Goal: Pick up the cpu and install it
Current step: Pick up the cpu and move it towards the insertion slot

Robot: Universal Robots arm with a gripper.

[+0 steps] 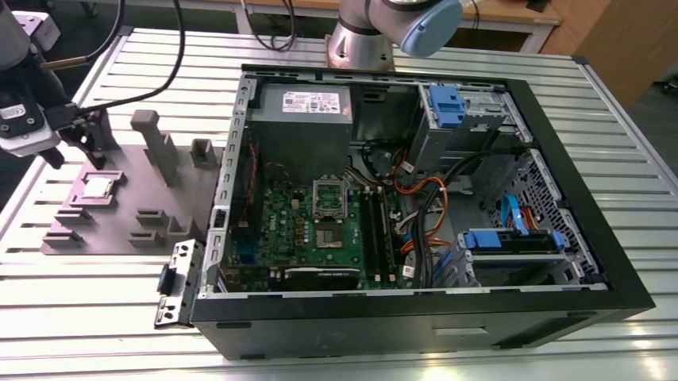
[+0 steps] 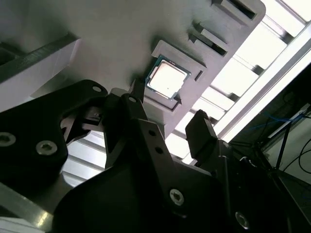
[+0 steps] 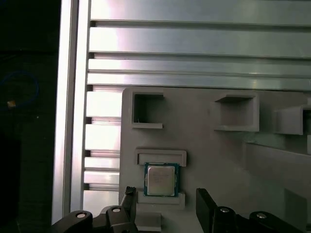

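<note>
The cpu (image 1: 98, 187) is a small silver square chip lying flat in a recess of the grey fixture plate (image 1: 117, 230), at the exterior view's left. It also appears as the cpu (image 3: 161, 179) and the cpu (image 2: 167, 80) in both wrist views, framed by grey holder lips. My gripper (image 1: 76, 155) hangs just above and behind it, open, with nothing between its fingers. In both wrist views the black fingers (image 3: 204, 204) (image 2: 199, 124) stand apart on either side of the chip. The green motherboard (image 1: 317, 230) with its silver socket frame (image 1: 329, 198) lies inside the open computer case.
The black computer case (image 1: 424, 317) fills the table's middle and the exterior view's right, holding a power supply (image 1: 307, 107), cables and blue drive brackets (image 1: 445, 107). Upright grey fixture posts (image 1: 157, 147) stand beside the gripper. The arm's base (image 1: 366, 40) is behind the case. The slatted aluminium table edge (image 3: 68, 121) runs close to the fixture.
</note>
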